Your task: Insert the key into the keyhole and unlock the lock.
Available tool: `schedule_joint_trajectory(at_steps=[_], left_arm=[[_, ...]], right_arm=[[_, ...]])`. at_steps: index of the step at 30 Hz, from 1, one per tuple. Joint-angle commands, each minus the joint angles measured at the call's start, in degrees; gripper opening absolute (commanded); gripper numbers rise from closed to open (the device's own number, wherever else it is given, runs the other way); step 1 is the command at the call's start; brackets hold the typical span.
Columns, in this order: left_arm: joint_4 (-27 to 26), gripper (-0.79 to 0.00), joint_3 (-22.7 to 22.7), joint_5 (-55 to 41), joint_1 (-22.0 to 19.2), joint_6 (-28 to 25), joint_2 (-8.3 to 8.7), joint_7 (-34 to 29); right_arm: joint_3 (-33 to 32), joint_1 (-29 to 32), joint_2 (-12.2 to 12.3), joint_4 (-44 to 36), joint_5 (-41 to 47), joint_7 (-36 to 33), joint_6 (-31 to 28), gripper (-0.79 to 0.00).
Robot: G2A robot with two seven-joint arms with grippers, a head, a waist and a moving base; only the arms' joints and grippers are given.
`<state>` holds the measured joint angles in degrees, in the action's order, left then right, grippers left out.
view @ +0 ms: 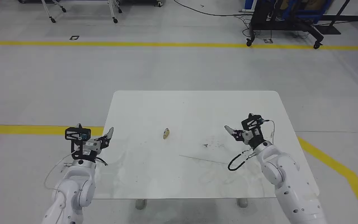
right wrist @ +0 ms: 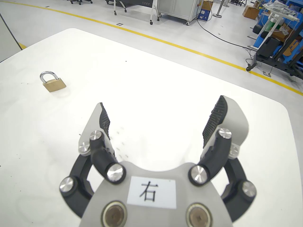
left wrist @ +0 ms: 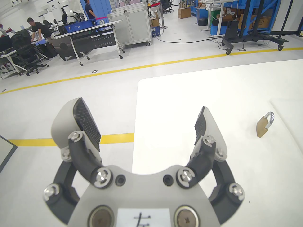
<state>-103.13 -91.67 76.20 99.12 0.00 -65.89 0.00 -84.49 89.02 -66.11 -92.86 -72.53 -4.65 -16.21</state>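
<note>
A brass padlock [view: 166, 133] with a silver shackle lies flat near the middle of the white table [view: 196, 106]. It shows in the left wrist view [left wrist: 264, 126] and in the right wrist view [right wrist: 52, 83]. A small dark object [view: 205, 145] lies on the table to the padlock's right, too small to tell whether it is the key. My left gripper [view: 96, 134] [left wrist: 142, 109] hovers open at the table's left edge, holding nothing. Over the right part of the table my right gripper [view: 241, 126] [right wrist: 162, 103] is open with nothing between its fingers.
A thin dark line [view: 196, 158] runs across the tabletop in front of the small object. Yellow floor tape [view: 168, 43] passes behind and beside the table. Racks and carts on wheels [view: 285, 22] stand far behind it.
</note>
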Motion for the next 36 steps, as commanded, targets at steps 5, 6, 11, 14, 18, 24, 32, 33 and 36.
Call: schedule_joint_trajectory(at_steps=[5, 6, 11, 14, 18, 24, 32, 33, 36], left_arm=[[0.0, -0.001, 0.0, 0.0, 0.0, 0.0, 0.00, 0.0], [0.0, 0.000, 0.0, 0.0, 0.0, 0.0, 0.00, 0.0], [0.0, 0.000, 0.0, 0.0, 0.0, 0.0, 0.00, 0.0], [0.0, 0.000, 0.0, 0.0, 0.0, 0.0, 0.00, 0.0], [0.0, 0.000, 0.0, 0.0, 0.0, 0.0, 0.00, 0.0], [0.0, 0.000, 0.0, 0.0, 0.0, 0.0, 0.00, 0.0], [0.0, 0.000, 0.0, 0.0, 0.0, 0.0, 0.00, 0.0], [0.0, 0.000, 0.0, 0.0, 0.0, 0.0, 0.00, 0.0], [0.0, 0.000, 0.0, 0.0, 0.0, 0.0, 0.00, 0.0]], right_arm=[[0.0, 0.0, 0.0, 0.0, 0.0, 0.0, 0.0, 0.000], [0.5, 0.0, 0.0, -0.1, 0.1, 0.1, -1.4, 0.000], [4.3, -6.9, 0.4, 8.8, 0.6, 1.1, -21.1, 0.000], [7.2, -11.3, 0.6, 14.3, -1.8, 4.2, -31.1, 0.000], [11.7, -16.8, 0.7, 19.4, -10.0, 5.0, -39.9, 0.000], [18.4, -22.0, 1.0, 25.3, -16.6, 9.7, -41.8, 0.000], [21.6, -25.4, 1.0, 29.7, -20.1, 10.9, -41.2, -0.419], [21.9, -25.5, 1.0, 29.8, -20.6, 11.0, -40.9, -0.443], [22.6, -25.7, 1.0, 30.2, -21.3, 10.9, -40.2, -0.505]])
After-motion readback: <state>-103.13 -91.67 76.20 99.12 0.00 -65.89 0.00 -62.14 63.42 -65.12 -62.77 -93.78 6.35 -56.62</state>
